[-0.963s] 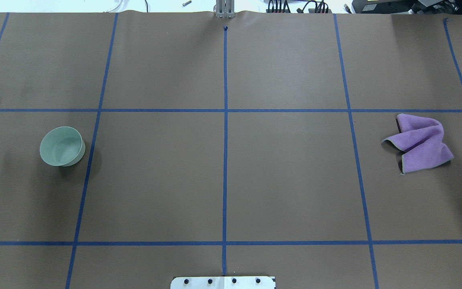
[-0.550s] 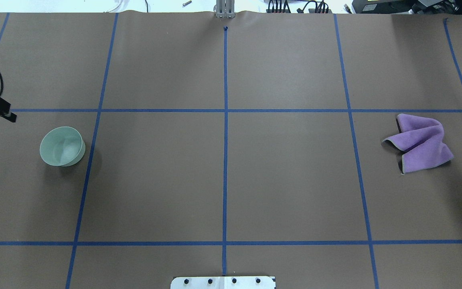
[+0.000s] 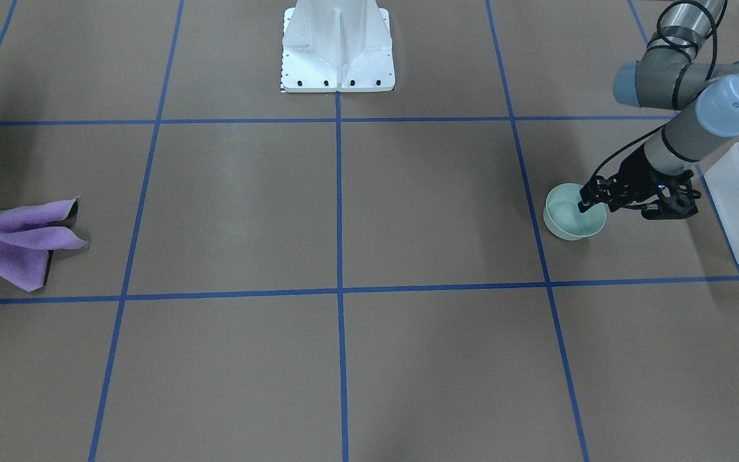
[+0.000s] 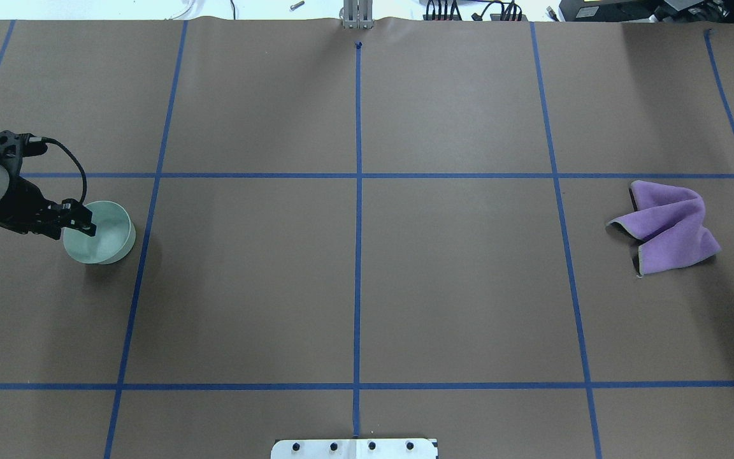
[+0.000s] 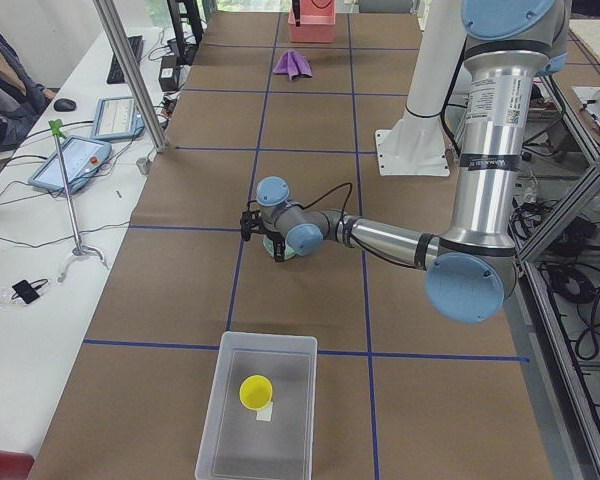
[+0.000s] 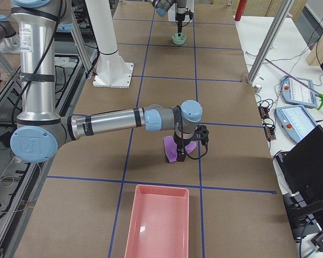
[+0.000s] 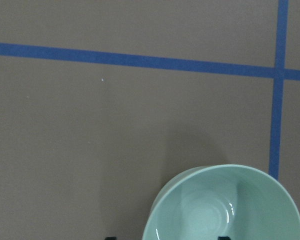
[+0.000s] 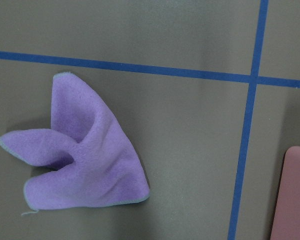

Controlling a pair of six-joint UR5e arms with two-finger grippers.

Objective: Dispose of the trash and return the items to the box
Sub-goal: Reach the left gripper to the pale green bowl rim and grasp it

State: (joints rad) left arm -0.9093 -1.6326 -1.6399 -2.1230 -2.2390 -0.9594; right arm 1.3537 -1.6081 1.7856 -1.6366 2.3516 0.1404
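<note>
A pale green bowl (image 4: 109, 237) stands upright at the table's left side; it also shows in the front view (image 3: 568, 221) and the left wrist view (image 7: 225, 210). My left gripper (image 4: 83, 223) is open, low at the bowl's rim; in the wrist view one fingertip (image 7: 110, 238) is outside the bowl and the other is inside. The translucent box (image 3: 729, 205) stands just beyond it and holds a yellow cup (image 5: 255, 391). A crumpled purple cloth (image 4: 669, 226) lies at the right. My right gripper (image 6: 177, 153) hangs over the cloth; it is open.
A pink tray (image 6: 156, 226) sits at the table's right end, close to the cloth, its edge in the right wrist view (image 8: 292, 195). The white robot base (image 3: 337, 45) stands at the near middle edge. Blue tape lines grid the brown table.
My left arm has come in from the left edge and swung down and right, so the gripper now sits at the bowl's rim. The bowl and the cloth have not moved.
</note>
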